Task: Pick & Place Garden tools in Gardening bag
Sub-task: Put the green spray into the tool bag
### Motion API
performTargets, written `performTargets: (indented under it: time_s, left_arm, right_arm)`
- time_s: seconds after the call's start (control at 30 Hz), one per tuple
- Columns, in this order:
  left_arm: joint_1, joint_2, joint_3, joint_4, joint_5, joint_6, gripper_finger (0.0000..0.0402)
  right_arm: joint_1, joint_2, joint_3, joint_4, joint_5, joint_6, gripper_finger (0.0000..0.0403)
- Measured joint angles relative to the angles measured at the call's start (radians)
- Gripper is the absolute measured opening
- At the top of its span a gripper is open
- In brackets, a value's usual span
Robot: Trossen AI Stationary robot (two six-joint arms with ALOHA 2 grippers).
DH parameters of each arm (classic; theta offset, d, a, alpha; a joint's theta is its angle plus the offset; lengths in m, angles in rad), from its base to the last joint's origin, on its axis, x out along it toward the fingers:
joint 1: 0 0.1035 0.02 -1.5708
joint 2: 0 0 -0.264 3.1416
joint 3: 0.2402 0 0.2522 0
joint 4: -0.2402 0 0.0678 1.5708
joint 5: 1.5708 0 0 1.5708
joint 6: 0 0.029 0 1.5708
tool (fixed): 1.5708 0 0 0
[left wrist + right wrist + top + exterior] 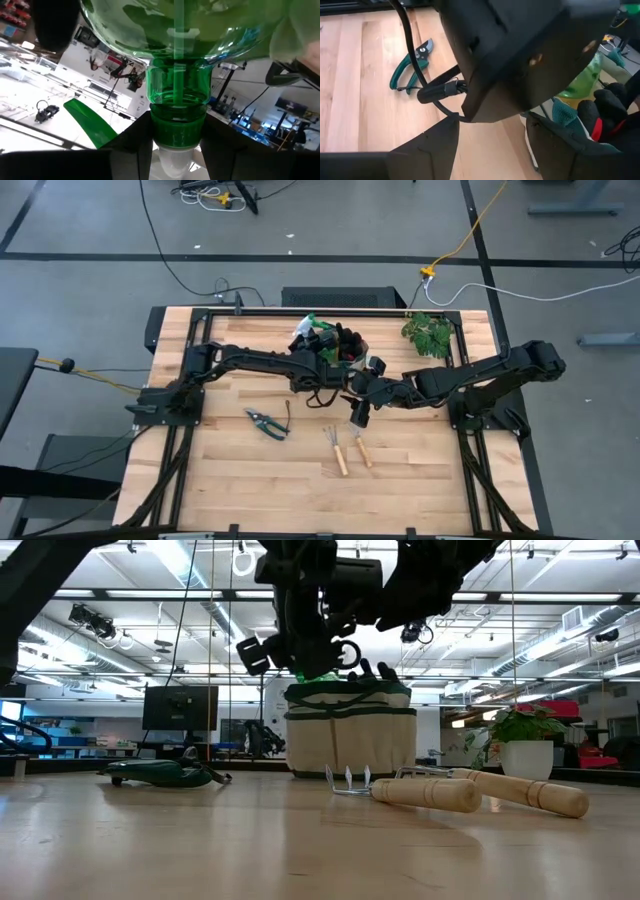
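My left gripper [320, 342] is shut on the green spray bottle [175, 45], over the beige gardening bag [348, 348] at the table's far middle. Red-and-black gloves [602, 117] stick out of the bag's top. My right gripper [358, 414] is open and empty, just near of the bag and above the table; in its wrist view the left arm's wrist fills the space ahead. Two wooden-handled mini rakes [350, 448] lie flat on the table near of it. The green-handled pruning shears [268, 423] lie flat to their left. My left gripper pinches the bottle's green neck collar [175, 117] between its two fingers [132, 137], just below the white trigger head [175, 157]. The fingers lie across the neck. The clear green body hangs down below the fingers. The bottle is clear of the table, over the bag.
A leafy plant in a white pot [428, 335] stands at the far right of the table. Both arms crowd the space around the bag. Bare wood lies along the near edge [300, 500] and on the left.
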Motion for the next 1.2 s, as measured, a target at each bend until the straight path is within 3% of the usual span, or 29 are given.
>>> performTargets:
  time_s: [0.1, 0.37, 0.73, 1.2]
  left_arm:
    - [0.0, 0.003, 0.0, -0.021, 0.014, -0.003, 0.0139]
    - [0.0, 0.003, 0.0, -0.015, 0.025, -0.017, 0.0207]
    - [0.0, 0.002, 0.0, 0.005, 0.022, -0.037, 0.0197]
    - [-0.031, -0.013, 0.0, 0.003, 0.018, -0.072, 0.022]
  right_arm:
    - [0.0, 0.0, 0.0, 0.0, 0.0, 0.0, 0.0233]
    - [0.0, 0.0, 0.0, 0.0, 0.0, 0.0, 0.0233]
    - [0.0, 0.0, 0.0, 0.0, 0.0, 0.0, 0.0233]
    - [0.0, 0.0, 0.0, -0.001, 0.0, 0.0, 0.0233]
